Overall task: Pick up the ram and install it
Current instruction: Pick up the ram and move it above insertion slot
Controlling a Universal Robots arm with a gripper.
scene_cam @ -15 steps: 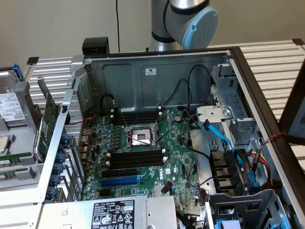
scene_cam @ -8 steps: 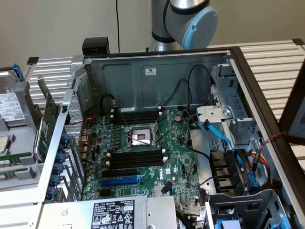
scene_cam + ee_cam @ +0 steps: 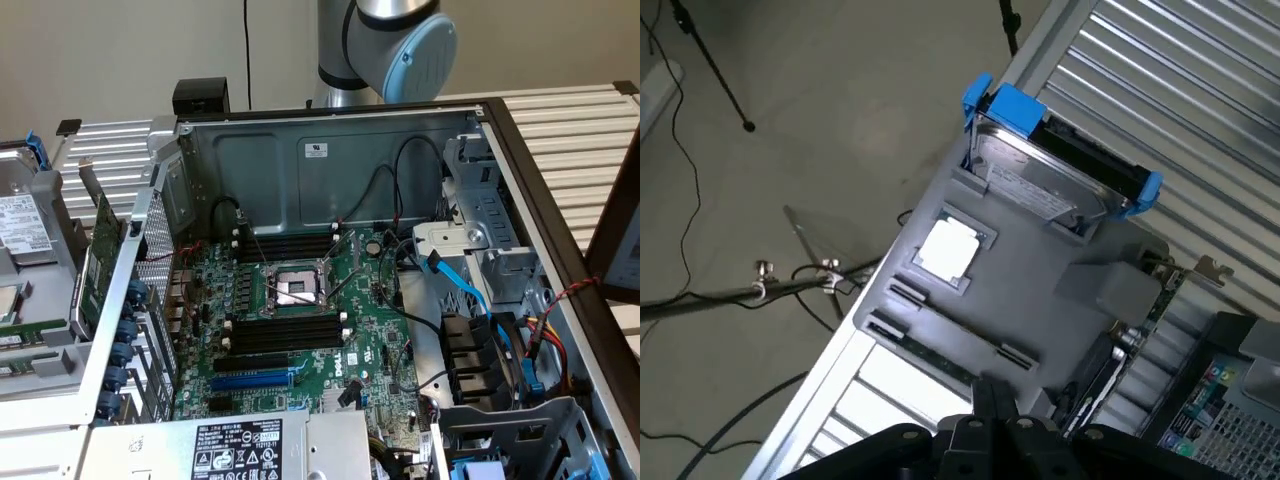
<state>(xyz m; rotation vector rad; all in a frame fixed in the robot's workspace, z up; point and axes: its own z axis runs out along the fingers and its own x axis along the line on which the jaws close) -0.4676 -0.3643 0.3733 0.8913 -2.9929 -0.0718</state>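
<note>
The ram (image 3: 930, 352) is a long thin dark-green stick standing on its long edge in a groove of the grey parts tray (image 3: 1040, 290), between small clips. My gripper (image 3: 994, 398) hangs high above the tray, with its black fingertips pressed together and nothing between them. In the exterior view, the open computer case (image 3: 330, 150) shows the motherboard with black memory slots (image 3: 285, 333) below the processor socket (image 3: 292, 288) and more black slots (image 3: 285, 245) above it. The arm's grey and blue joint (image 3: 395, 45) rises behind the case.
The tray also holds a hard drive in a blue caddy (image 3: 1060, 165), a silver processor chip (image 3: 948, 248) and a green expansion card with a metal bracket (image 3: 1160, 295). That card (image 3: 97, 260) stands beside the case's wall at the exterior view's left. Cables and a blue slot (image 3: 255, 380) crowd the motherboard.
</note>
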